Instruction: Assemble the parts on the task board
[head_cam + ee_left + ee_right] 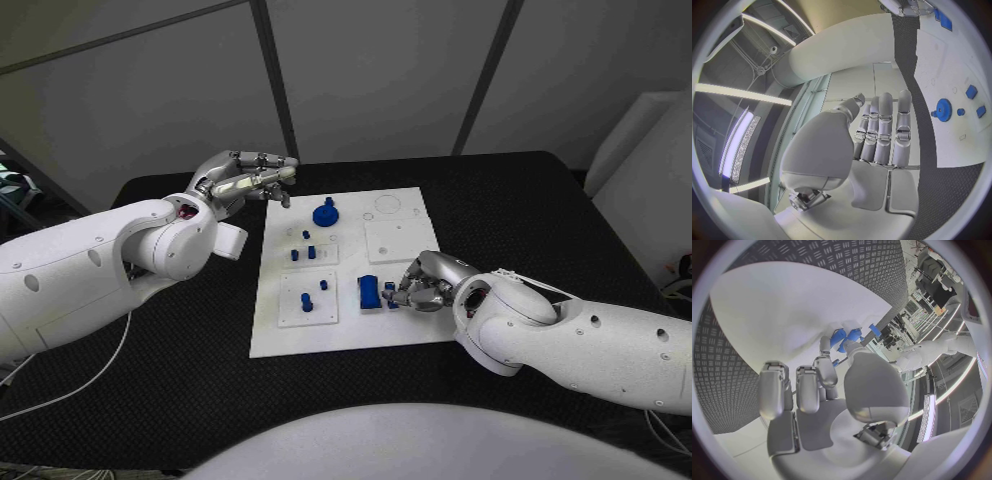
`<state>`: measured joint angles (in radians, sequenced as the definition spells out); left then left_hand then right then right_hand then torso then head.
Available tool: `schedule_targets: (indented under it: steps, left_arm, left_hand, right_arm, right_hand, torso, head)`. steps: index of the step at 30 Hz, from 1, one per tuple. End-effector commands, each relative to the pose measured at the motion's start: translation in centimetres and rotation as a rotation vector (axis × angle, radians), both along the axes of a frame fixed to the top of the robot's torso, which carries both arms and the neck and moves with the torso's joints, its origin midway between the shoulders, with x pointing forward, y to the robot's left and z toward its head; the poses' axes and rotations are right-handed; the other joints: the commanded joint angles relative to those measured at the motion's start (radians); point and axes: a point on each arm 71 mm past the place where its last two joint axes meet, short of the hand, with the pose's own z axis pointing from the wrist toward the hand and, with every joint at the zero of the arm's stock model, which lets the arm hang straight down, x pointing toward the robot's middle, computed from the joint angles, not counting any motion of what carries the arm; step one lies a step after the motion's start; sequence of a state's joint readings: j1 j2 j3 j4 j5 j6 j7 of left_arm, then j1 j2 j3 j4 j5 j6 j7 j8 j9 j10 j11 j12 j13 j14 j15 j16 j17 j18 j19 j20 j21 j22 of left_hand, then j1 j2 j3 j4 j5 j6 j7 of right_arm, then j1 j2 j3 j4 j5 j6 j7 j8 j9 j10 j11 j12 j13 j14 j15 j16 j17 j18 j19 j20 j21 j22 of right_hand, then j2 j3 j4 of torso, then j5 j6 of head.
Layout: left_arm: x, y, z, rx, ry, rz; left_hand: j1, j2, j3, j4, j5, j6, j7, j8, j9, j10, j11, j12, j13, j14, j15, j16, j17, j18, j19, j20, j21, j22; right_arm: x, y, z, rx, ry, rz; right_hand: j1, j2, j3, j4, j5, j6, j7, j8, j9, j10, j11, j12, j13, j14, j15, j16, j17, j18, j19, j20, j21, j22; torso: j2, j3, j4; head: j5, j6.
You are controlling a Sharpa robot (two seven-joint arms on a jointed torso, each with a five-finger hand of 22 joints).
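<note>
White board (401, 322) mid-table, blue gear (326, 213) by its far edge, left hand (254, 180) empty, fingers straight, right hand (428, 283) curled beside blue block (369, 290), grip empty.

Even, soft overhead light; faint shadows; wrist views bend strongly at edges.

Head view looks steeply down from above the near table edge, taking in the whole task board (346, 270). Each wrist view sits close behind its own hand, left hand (879, 130) and right hand (817, 385), facing the board. All three share the board's surface.
</note>
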<state>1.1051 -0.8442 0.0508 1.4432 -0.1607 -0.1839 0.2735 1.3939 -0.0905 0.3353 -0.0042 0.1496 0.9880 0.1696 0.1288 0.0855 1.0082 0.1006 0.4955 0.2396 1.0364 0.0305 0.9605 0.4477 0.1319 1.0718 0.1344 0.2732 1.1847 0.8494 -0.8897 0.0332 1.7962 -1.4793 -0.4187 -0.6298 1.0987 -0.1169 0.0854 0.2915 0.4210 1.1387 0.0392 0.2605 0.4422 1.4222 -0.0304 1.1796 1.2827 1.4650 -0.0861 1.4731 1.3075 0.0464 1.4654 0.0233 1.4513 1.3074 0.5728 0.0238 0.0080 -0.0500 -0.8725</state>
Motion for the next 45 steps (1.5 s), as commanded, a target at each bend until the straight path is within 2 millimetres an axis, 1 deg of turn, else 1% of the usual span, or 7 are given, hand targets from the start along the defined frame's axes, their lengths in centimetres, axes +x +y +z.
schedule_targets:
  steps: [1,4,8,14,18,29,45]
  left_arm:
    - [0.0,-0.2,0.1,-0.007,0.0,-0.013]
    - [0.0,-0.2,0.1,-0.006,0.001,-0.012]
    - [0.0,-0.2,0.1,-0.007,0.001,-0.013]
    - [0.0,0.1,0.1,-0.006,-0.001,-0.01]
    - [0.0,0.1,0.1,-0.006,-0.001,-0.009]
    - [0.0,0.1,0.1,-0.006,-0.002,-0.01]
    - [0.0,0.0,0.1,-0.007,-0.001,-0.011]
  left_hand:
    - [0.001,0.007,-0.001,-0.005,-0.003,-0.006,0.002,0.004,-0.001,-0.008,-0.001,0.006,0.001,-0.006,0.004,-0.007,-0.001,0.05,0.005,0.003,-0.003,-0.001]
    - [0.001,0.007,-0.001,-0.005,-0.003,-0.006,0.002,0.004,-0.001,-0.008,-0.001,0.006,0.001,-0.006,0.004,-0.007,-0.001,0.05,0.005,0.003,-0.003,-0.001]
    - [0.001,0.007,-0.001,-0.005,-0.003,-0.006,0.002,0.004,-0.001,-0.008,-0.001,0.006,0.001,-0.006,0.004,-0.007,-0.001,0.05,0.005,0.003,-0.003,-0.001]
    - [0.003,0.008,0.0,-0.006,-0.003,-0.007,0.003,0.004,-0.001,-0.01,0.0,0.007,0.001,-0.006,0.004,-0.007,-0.001,0.05,0.005,0.003,-0.004,-0.001]
    - [0.003,0.008,0.0,-0.006,-0.003,-0.007,0.003,0.004,-0.001,-0.01,0.0,0.007,0.001,-0.006,0.004,-0.007,-0.001,0.05,0.005,0.003,-0.004,-0.001]
    - [0.005,0.007,0.0,-0.008,-0.003,-0.008,0.003,0.004,-0.001,-0.011,0.0,0.007,0.001,-0.007,0.004,-0.007,-0.002,0.05,0.005,0.003,-0.004,-0.001]
    - [0.005,0.007,0.0,-0.008,-0.003,-0.008,0.003,0.004,-0.001,-0.011,0.0,0.007,0.001,-0.007,0.004,-0.007,-0.002,0.05,0.005,0.003,-0.004,-0.001]
  right_arm:
    - [0.1,0.0,0.3,0.022,-0.031,0.001]
    - [0.0,0.0,0.5,0.037,-0.047,0.026]
    - [-0.2,-0.4,0.8,0.053,-0.067,0.062]
    - [-0.7,-1.0,1.4,0.048,-0.116,0.147]
    - [-0.9,-1.3,1.6,0.041,-0.121,0.171]
    - [-1.0,-1.4,1.4,0.025,-0.107,0.196]
    - [0.0,-1.4,0.4,-0.015,-0.084,0.166]
  right_hand:
    - [-0.014,0.002,-0.009,0.001,-0.005,-0.001,0.003,0.001,0.001,0.005,0.0,-0.001,0.001,0.077,-0.008,0.0,0.119,-0.005,0.029,-0.007,0.001,0.093]
    - [-0.017,0.002,-0.021,0.0,-0.011,-0.001,0.003,0.001,0.002,0.005,-0.001,-0.001,0.001,0.077,-0.008,0.0,0.119,-0.005,0.029,-0.007,0.001,0.093]
    - [-0.002,0.004,-0.045,-0.004,-0.059,-0.002,0.002,0.002,0.004,0.005,-0.001,-0.001,0.002,0.078,-0.008,0.0,0.12,-0.005,0.029,-0.008,0.0,0.093]
    - [0.08,0.007,-0.069,-0.024,-0.094,-0.006,0.003,0.004,0.007,0.002,-0.001,-0.004,0.002,0.077,-0.008,-0.001,0.118,-0.005,0.028,-0.008,0.0,0.093]
    - [0.094,0.008,-0.075,-0.026,-0.098,-0.006,0.003,0.004,0.008,0.002,0.0,-0.004,0.002,0.077,-0.008,-0.001,0.119,-0.005,0.028,-0.008,-0.001,0.092]
    - [0.111,0.014,-0.081,-0.028,-0.101,-0.005,0.003,0.005,0.008,0.003,-0.001,-0.002,0.004,0.077,-0.008,-0.001,0.119,-0.005,0.028,-0.007,-0.001,0.093]
    - [0.145,0.04,-0.088,-0.03,-0.102,-0.004,0.001,0.007,0.01,0.005,-0.002,0.002,0.008,0.078,-0.009,0.0,0.121,-0.005,0.029,-0.008,0.0,0.095]
  torso:
    - [0.0,0.0003,-0.0001]
    - [0.0,0.0008,-0.0007]
    - [0.0,0.0009,0.001]
    - [0.0,0.0005,-0.0018]
    - [0.0,0.0015,-0.0036]
    - [0.0,0.0004,0.0006]
    - [0.0,0.001,0.001]
  head:
    - [0.001,0.0]
    - [0.001,0.0]
    - [-0.001,0.0]
    - [-0.003,0.0]
    - [-0.001,0.0]
    - [-0.004,0.0]
    - [0.001,0.0]
